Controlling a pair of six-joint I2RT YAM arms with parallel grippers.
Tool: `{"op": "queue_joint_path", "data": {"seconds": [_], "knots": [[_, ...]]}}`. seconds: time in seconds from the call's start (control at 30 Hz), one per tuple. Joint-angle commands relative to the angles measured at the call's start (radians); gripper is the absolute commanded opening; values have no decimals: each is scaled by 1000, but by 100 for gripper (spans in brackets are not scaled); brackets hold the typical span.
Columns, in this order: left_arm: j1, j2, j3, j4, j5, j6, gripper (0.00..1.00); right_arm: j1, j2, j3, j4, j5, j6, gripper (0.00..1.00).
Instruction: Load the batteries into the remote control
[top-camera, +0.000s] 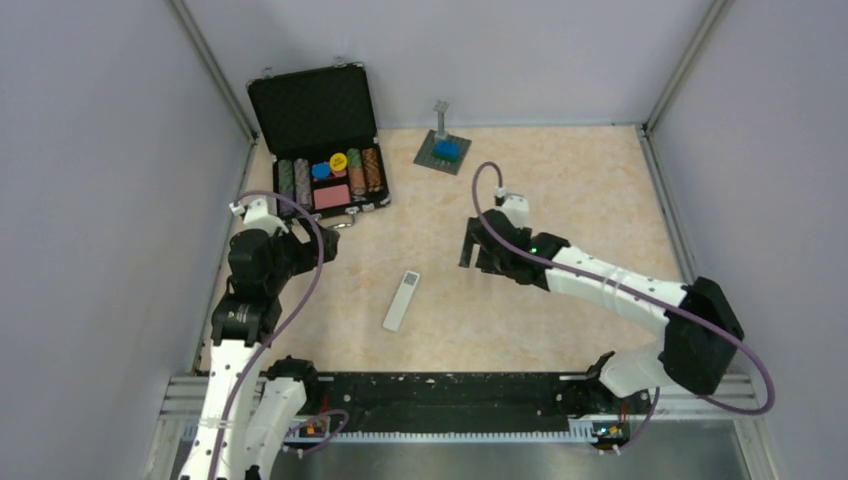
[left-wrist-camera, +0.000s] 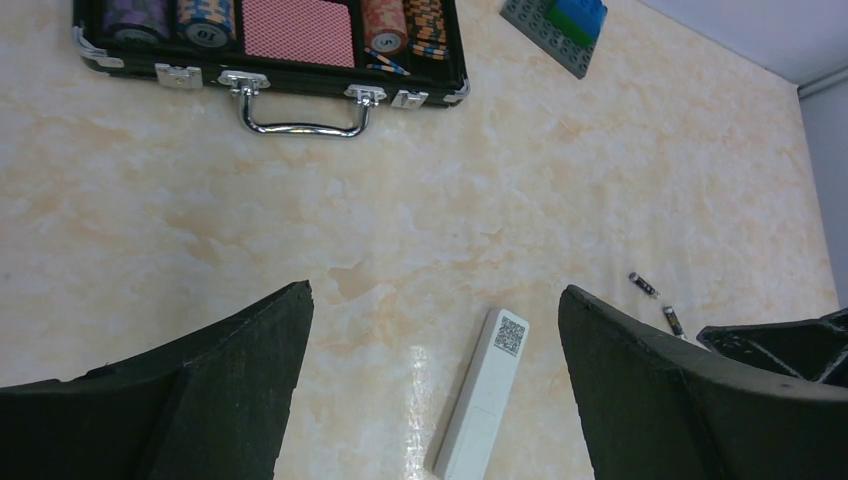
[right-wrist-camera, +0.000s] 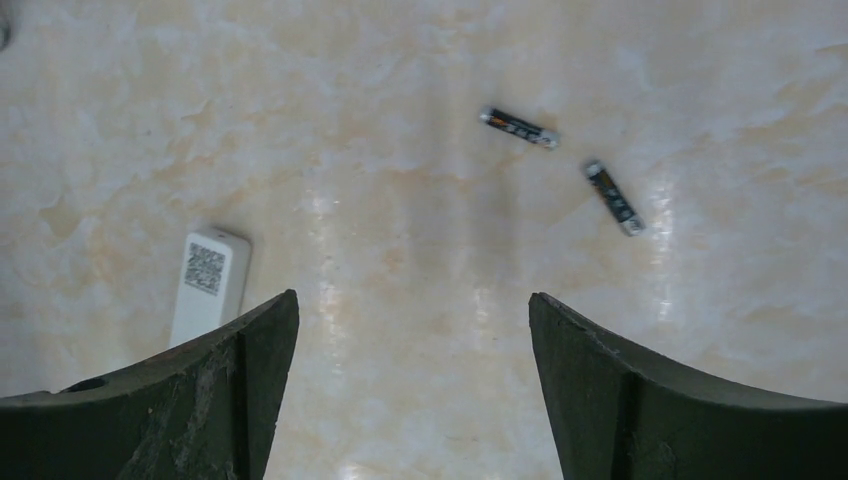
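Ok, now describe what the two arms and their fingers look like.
Both the left arm and right arm have white link shells with bulky black joint housings. A thin purple cable loops along each. The right arm shows a small green light near its wrist. The fingers are broad, dark, tapering wedges with matte, slightly scuffed surfaces.

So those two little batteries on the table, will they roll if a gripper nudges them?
Probably: the batteries are thin round cylinders lying flat on a shiny table. They look rigid and likely light, so a nudge may scoot them.
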Motion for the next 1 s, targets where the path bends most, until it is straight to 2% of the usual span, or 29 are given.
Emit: {"op": "queue_joint_path", "data": {"seconds": [0.0, 0.13, 0.27, 0.43, 0.67, 0.97], "knots": [[-2, -66, 17, -39, -91, -21, 97, 136, 130, 179, -39, 159, 145, 84], [-2, -84, 69, -118, -125, -14, 97, 221, 284, 288, -42, 157, 204, 83], [-2, -107, 99, -199, -197, -23, 96, 274, 442, 427, -78, 114, 224, 75], [-2, -154, 115, -266, -232, -19, 95, 316, 603, 555, -131, 104, 267, 73], [-2, -206, 132, -325, -298, -10, 95, 325, 704, 591, -161, 56, 313, 71], [-2, -231, 144, -338, -357, -2, 95, 336, 807, 681, -203, 87, 302, 71]]}}
